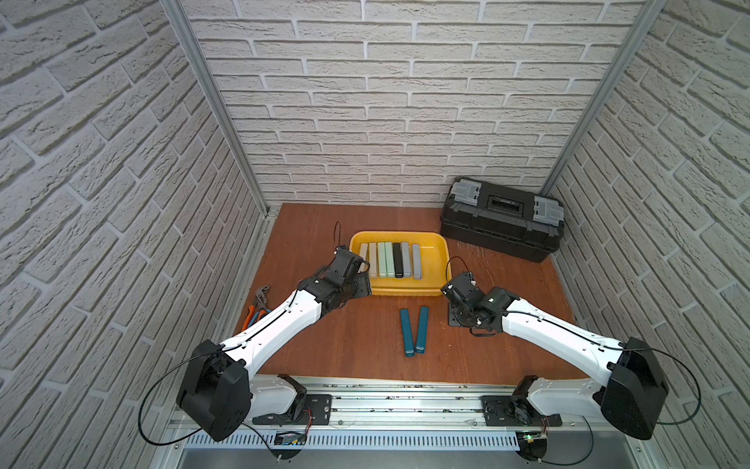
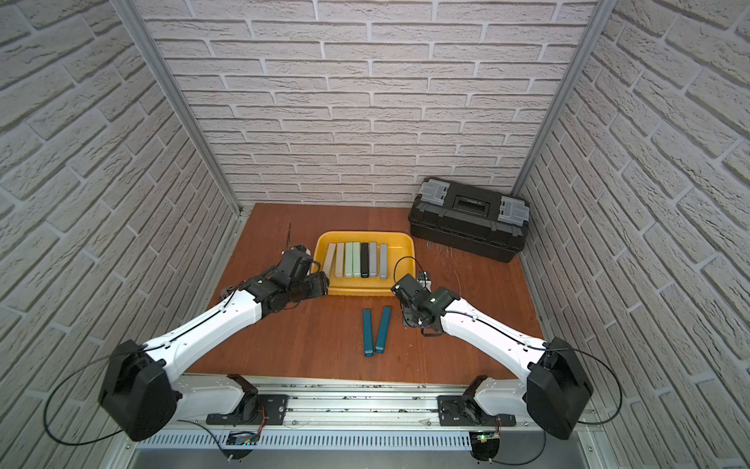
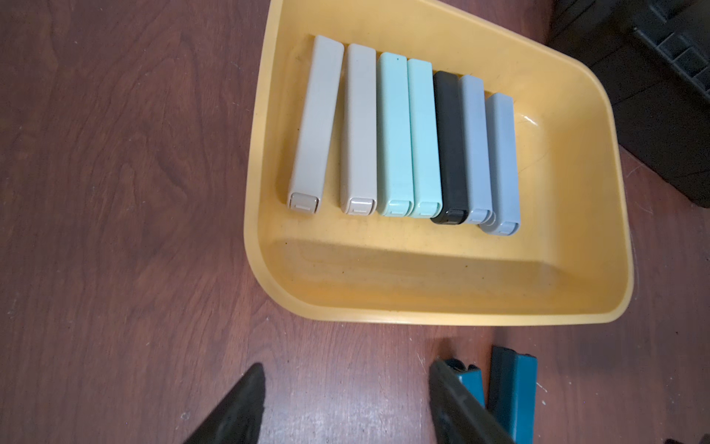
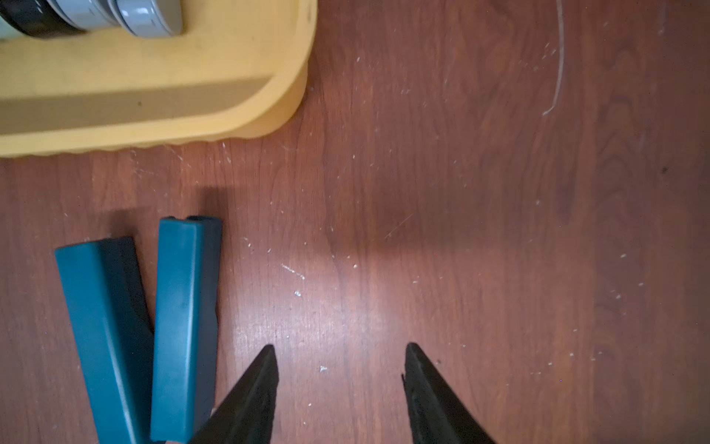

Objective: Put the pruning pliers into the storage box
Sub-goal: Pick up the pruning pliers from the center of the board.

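My left claw (image 3: 345, 369) hung by the left near corner of the storage box (image 1: 399, 234), a shallow yellow plastic tub with rounded corners. Its jaws stood apart and held nothing. My right claw (image 4: 341, 348) hovered over bare table just off the box's right near corner, jaws likewise parted and empty.

Seven of the slim rectangular pruning pliers lay flat inside the box in a row, side by side, their long sides running from the near wall toward the far wall. From my left there were two beige bars (image 3: 317, 123), two mint-green bars (image 3: 395, 134), one black bar (image 3: 449, 146) and two grey bars (image 3: 476, 146). The outermost beige one leaned a little away from its neighbour.

Two teal bars (image 1: 406, 331) lay outside on the brown wooden table (image 1: 345, 345), just in front of the box between my arms, close together and splayed slightly.

A large black toolbox with grey latches (image 1: 503, 227) sat in the far right corner. Orange-handled pliers (image 1: 257, 308) lay at the table's left edge.
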Controlling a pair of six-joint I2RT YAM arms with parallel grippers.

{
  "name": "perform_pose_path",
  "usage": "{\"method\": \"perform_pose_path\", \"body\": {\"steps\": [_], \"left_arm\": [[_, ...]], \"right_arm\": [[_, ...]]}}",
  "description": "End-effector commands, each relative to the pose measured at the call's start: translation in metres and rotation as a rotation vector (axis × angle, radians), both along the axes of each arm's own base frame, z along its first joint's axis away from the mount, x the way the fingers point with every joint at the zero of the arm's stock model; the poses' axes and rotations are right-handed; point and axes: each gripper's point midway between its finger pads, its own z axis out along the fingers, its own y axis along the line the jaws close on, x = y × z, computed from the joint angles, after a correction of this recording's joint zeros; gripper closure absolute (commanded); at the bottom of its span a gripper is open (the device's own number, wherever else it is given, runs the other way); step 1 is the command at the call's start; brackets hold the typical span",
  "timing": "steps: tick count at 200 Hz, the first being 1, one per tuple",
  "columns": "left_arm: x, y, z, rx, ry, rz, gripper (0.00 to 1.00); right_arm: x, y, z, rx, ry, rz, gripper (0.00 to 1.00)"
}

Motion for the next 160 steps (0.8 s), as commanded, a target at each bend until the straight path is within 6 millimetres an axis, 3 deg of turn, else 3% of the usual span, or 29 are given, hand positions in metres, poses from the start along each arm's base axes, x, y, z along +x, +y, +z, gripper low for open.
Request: {"method": "perform_pose_path", "body": {"steps": [1,38,76,160], "left_arm": [[0.0,0.003,0.008,-0.009,-0.032,0.008,0.32],[-0.004,0.008,0.004,-0.01,-0.026,0.014,0.32],[-0.004,0.006,0.004,-0.016,-0.023,0.008,0.32],[-0.006,0.011,0.004,-0.023,-0.031,0.019,0.32]], "right_arm": [[-0.001,0.026,-0.01,0.068,0.0,-0.026,0.44],[0.009,0.058,-0.02,0.15,0.006,0.016,0.42],[0.017,0.078,-0.028,0.17,0.028,0.043,0.43],[0.025,0.096,-0.043,0.214,0.05,0.055,0.42]]}}
